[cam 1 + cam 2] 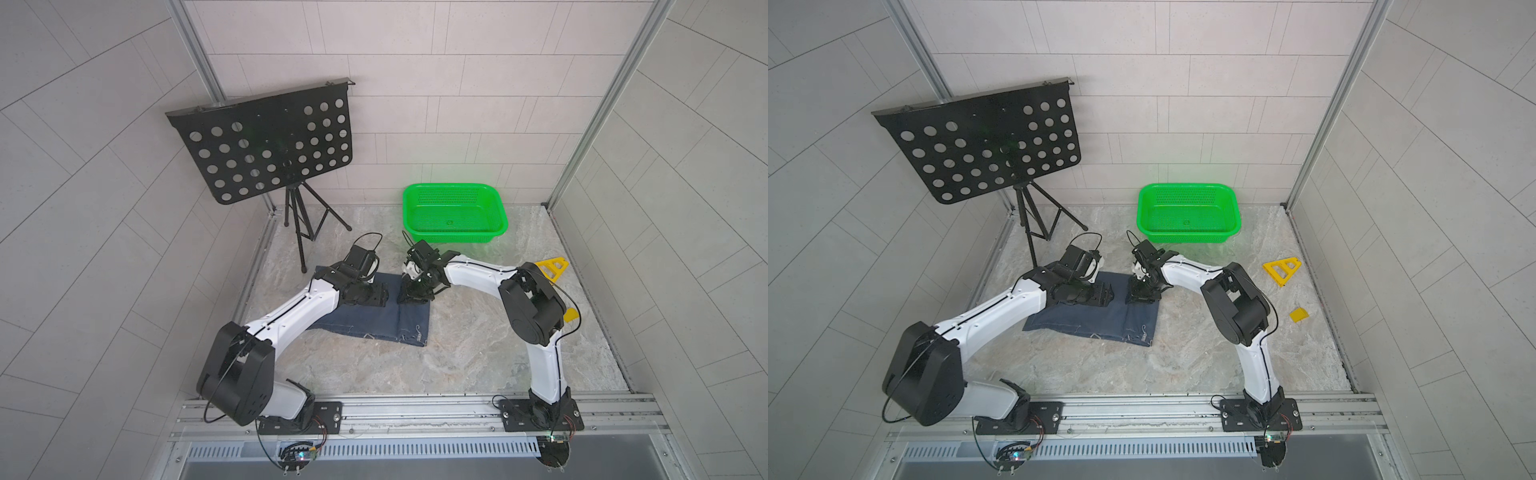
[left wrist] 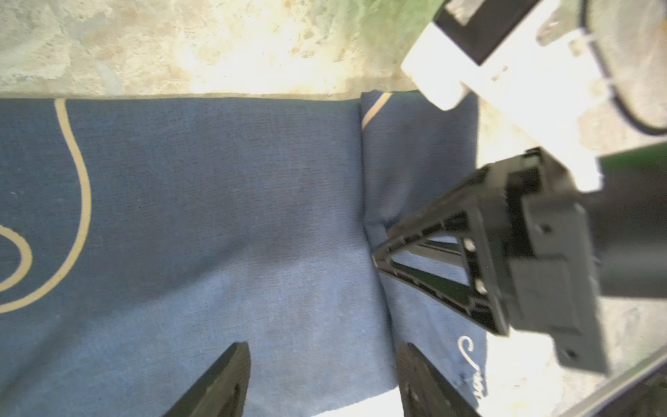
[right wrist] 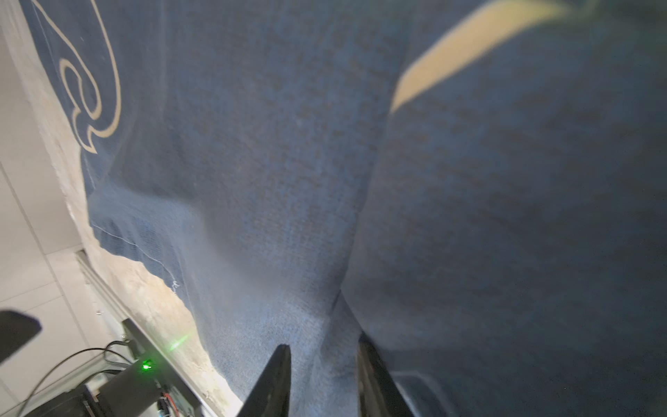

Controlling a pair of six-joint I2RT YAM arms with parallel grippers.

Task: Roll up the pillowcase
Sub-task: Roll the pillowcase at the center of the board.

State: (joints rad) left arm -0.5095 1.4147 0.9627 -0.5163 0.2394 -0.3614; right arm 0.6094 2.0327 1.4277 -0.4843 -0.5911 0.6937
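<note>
The pillowcase (image 1: 374, 320), a dark blue cloth, lies flat on the table (image 1: 457, 353) just toward 9 o'clock from the middle. A narrow strip along its 3 o'clock side is doubled over the rest, apparently the first turn of the roll. The right gripper (image 1: 409, 297) stands nose-down on the line where that strip meets the single layer, toward the cloth's 12 o'clock edge. In the right wrist view its jaws (image 3: 323, 343) show a narrow gap with a ridge of cloth rising between them. I cannot tell whether they pinch it or merely straddle it. It is probably there to keep the fold from springing back. The left gripper (image 1: 384, 294) hovers low over the cloth just at 9 o'clock of the other. Its jaws are wide apart with nothing between them, as the left wrist view (image 2: 325, 348) shows, seemingly ready to take the same fold. A green basket (image 1: 454, 186) sits at the table's 12 o'clock edge, a black music stand (image 1: 266, 145) at 10 o'clock and two yellow plastic pieces (image 1: 1282, 270) at 3 o'clock, all well apart from the work. The cloth bears pale looping outlines, and pale cursive writing (image 2: 471, 364) runs near its 5 o'clock corner, too blurred to read. No brand or label shows.
</note>
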